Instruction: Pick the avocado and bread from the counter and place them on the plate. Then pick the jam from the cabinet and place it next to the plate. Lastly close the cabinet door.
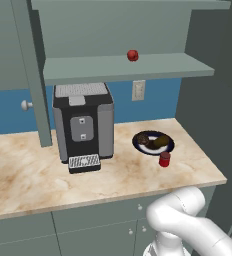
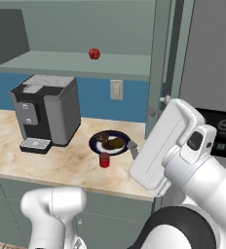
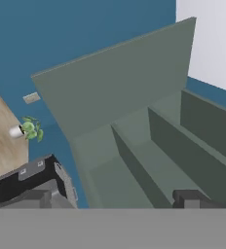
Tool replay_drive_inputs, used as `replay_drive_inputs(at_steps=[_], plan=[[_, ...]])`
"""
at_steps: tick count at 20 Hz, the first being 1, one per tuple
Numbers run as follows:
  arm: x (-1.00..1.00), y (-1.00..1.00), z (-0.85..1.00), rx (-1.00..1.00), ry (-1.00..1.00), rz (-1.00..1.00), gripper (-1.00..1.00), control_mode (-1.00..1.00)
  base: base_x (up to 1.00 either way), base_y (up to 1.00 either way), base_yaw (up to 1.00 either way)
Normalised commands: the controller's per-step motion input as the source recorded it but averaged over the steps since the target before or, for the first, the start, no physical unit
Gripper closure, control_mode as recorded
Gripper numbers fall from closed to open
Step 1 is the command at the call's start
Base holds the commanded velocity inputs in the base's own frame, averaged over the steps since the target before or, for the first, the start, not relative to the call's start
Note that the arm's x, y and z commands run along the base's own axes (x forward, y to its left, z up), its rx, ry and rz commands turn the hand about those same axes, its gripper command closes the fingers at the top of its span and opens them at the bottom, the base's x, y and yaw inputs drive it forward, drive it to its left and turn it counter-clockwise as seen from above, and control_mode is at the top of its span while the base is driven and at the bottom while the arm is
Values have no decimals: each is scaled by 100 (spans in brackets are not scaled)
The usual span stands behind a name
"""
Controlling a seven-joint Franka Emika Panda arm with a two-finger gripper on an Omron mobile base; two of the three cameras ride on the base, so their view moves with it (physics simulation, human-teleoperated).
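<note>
The plate (image 1: 171, 148) (image 2: 93, 144) lies on the counter right of the coffee machine, with the speckled bread (image 1: 144, 139) (image 2: 103, 137) and the olive avocado (image 1: 161, 142) (image 2: 116, 143) on it. The red jam jar (image 1: 164, 159) (image 2: 104, 159) stands upright just in front of the plate. A cabinet door (image 1: 34, 75) (image 3: 120, 78) stands open, seen edge-on in the left base view with its pale knob (image 1: 25, 105). My gripper (image 3: 114, 199) is open; its fingertips (image 3: 193, 197) are wide apart with nothing between them, and it faces the door panel and the cabinet shelves.
A coffee machine (image 1: 83, 122) (image 2: 47, 112) (image 3: 32, 182) stands on the counter. A small red ball (image 1: 132, 55) (image 2: 94, 53) sits on the cabinet shelf (image 1: 128, 67). My arm (image 2: 173, 146) rises at the right of the counter. A small plant (image 3: 31, 129) sits far off.
</note>
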Motion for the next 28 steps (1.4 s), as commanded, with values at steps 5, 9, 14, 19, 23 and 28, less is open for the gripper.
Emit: replay_drive_inputs(at_steps=[5, 9, 14, 19, 23, 28], plan=[[18, -20, -9, 0, 0, 3, -100, -100, 0, 0, 0], [16, -25, -8, 0, 0, 4, -100, -100, 0, 0, 0], [16, -17, -1, 0, 0, 2, -100, -100, 0, 0, 0], [12, -1, 0, 0, 0, 0, -100, -100, 0, 0, 0], [12, 0, 0, 0, 0, 0, -100, -100, 0, 0, 0], [20, -1, -2, 0, 0, 0, -100, -100, 0, 0, 0]])
